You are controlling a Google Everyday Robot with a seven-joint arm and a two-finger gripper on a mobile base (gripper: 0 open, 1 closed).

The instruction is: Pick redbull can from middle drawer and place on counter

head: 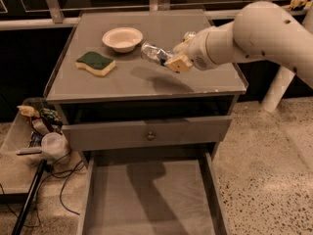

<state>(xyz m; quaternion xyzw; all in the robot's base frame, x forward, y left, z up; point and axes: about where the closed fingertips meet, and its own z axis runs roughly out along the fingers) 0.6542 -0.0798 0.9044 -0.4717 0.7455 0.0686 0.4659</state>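
Observation:
My gripper (172, 57) is shut on the redbull can (154, 52), a small dented silver can held on its side a little above the counter (142, 84). The can sticks out to the left of the fingers (178, 62), over the counter's middle right part, just right of the bowl. The white arm reaches in from the right. The middle drawer (149, 195) is pulled out below at the bottom of the view, and its flat bottom is bare.
A white bowl (122, 38) stands at the back middle of the counter. A green and yellow sponge (96, 63) lies at its left. The shut drawer front with a round knob (150, 136) is above the open drawer. A bin with clutter (34, 131) and cables sit left.

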